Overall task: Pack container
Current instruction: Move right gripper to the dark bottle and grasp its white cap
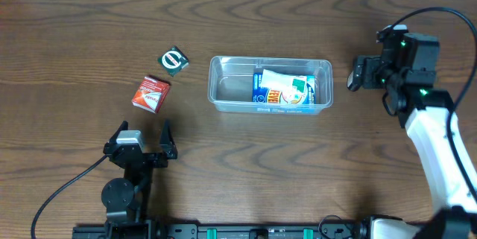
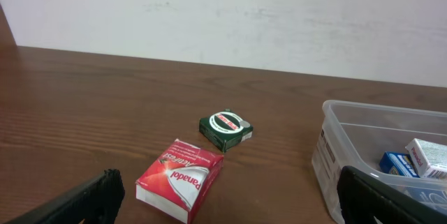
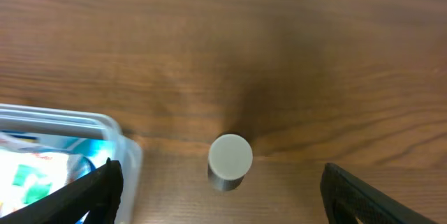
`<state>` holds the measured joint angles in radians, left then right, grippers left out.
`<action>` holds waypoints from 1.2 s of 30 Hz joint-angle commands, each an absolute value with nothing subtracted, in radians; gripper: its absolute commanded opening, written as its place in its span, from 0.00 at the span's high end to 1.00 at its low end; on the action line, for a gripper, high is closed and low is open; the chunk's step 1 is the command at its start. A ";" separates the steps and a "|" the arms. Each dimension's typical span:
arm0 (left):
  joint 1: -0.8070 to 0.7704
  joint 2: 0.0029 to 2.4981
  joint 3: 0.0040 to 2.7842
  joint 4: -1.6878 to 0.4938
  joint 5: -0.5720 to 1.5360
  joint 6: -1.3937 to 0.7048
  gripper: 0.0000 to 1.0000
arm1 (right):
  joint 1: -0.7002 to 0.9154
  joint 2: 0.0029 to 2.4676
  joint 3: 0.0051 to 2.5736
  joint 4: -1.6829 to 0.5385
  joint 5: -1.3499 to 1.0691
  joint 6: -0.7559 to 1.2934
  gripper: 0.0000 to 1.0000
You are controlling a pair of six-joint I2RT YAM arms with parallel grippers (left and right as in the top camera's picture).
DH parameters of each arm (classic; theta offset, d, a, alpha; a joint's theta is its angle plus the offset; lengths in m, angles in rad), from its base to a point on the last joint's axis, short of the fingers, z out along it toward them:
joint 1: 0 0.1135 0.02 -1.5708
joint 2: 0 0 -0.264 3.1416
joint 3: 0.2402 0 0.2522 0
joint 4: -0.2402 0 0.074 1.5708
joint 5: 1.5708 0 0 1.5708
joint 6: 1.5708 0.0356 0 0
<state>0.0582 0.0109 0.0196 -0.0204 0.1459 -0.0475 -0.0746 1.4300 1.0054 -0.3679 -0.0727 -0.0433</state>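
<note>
- Clear container (image 1: 231,83) holds blue-white packets (image 1: 287,90).
- Red box (image 1: 151,94) lies on the desk (image 1: 74,30), left of it.
- Wide and empty: left claw (image 1: 143,136), right claw (image 1: 356,74).

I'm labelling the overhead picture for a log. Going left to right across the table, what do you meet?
Left to right: red cardboard Panadol box → small dark-green square packet → clear plastic rectangular container → right tool.
</note>
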 commanded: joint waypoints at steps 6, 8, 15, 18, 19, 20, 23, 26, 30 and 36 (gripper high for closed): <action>0.063 0.006 0.004 -0.056 0.153 -0.038 0.02 | -0.089 1.538 1.023 -0.301 -0.056 -0.023 0.19; 0.063 0.006 0.004 -0.056 0.153 -0.038 0.02 | -0.091 1.549 1.023 -0.294 -0.056 -0.023 0.21; 0.063 0.006 0.004 -0.056 0.153 -0.038 0.02 | -0.123 1.600 1.023 -0.276 -0.053 -0.023 0.22; 0.063 0.006 0.004 -0.056 0.153 -0.038 0.02 | -0.127 1.619 1.023 -0.278 -0.053 -0.023 0.24; 0.063 0.006 0.004 -0.056 0.153 -0.038 0.02 | -0.127 1.622 1.023 -0.278 -0.053 -0.023 0.25; 0.063 0.006 0.004 -0.056 0.153 -0.038 0.02 | -0.127 1.625 1.023 -0.278 -0.054 -0.023 0.27; 0.063 0.006 0.004 -0.056 0.153 -0.038 0.02 | -0.127 1.630 1.023 -0.273 -0.056 -0.023 0.29; 0.063 0.006 0.004 -0.056 0.153 -0.038 0.02 | -0.127 1.639 1.023 -0.265 -0.056 -0.023 0.32; 0.063 0.006 0.004 -0.056 0.153 -0.038 0.02 | -0.127 1.648 1.023 -0.264 -0.063 -0.023 0.40; 0.063 0.006 0.004 -0.056 0.153 -0.038 0.02 | -0.126 1.658 1.023 -0.261 -0.087 -0.023 0.55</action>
